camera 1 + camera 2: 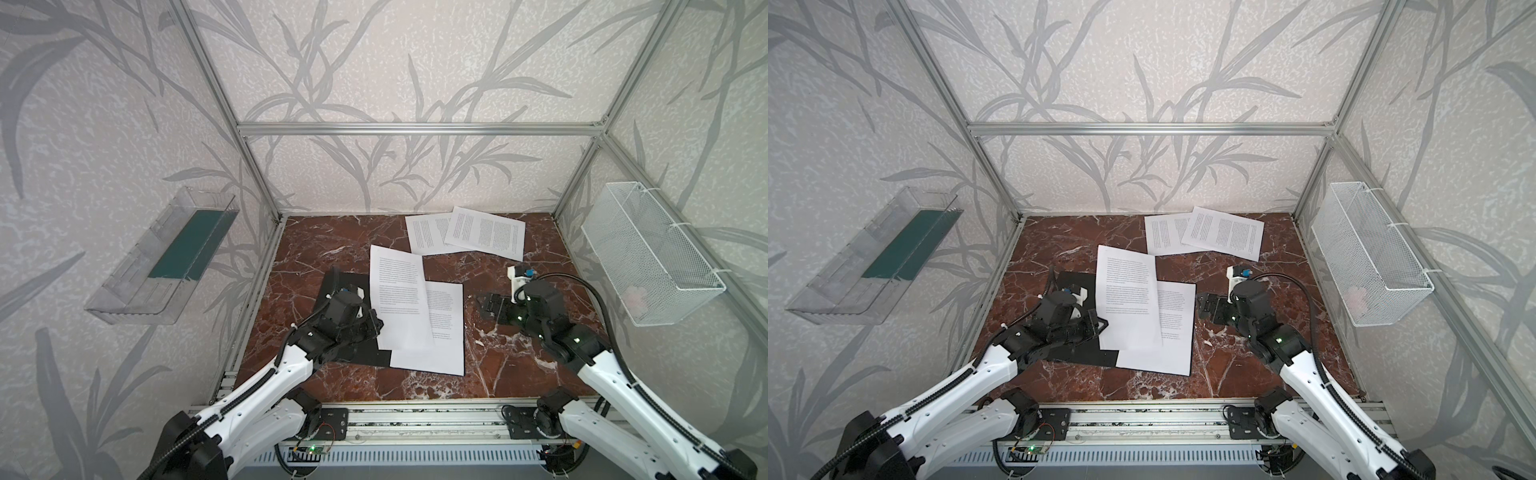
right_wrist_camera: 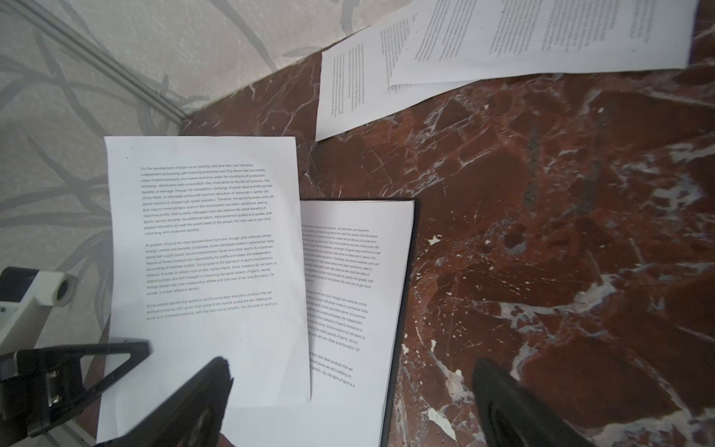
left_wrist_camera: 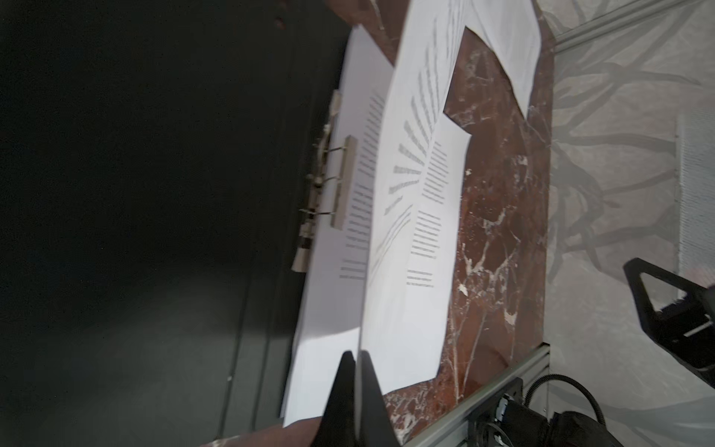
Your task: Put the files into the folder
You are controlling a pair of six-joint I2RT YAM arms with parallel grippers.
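A: Where's the left gripper (image 1: pixel 376 326)?
B: Centre frame; clamped on the raised sheet (image 1: pixel 399 299) by its lower-left edge, over the open folder (image 1: pixel 374 356).
A: The right gripper (image 1: pixel 484 305)?
B: Spread wide, empty, just right of the folder; two more files (image 1: pixel 465 235) lie upper right.

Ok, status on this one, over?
Left gripper shut on one sheet, over the open folder. Right gripper open, empty. Two sheets loose by the back wall. Nothing blocks the folder.

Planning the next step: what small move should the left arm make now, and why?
Probably lower the held sheet flat onto the sheets in the open folder: the left gripper pinches its edge, lifted and skewed above them.
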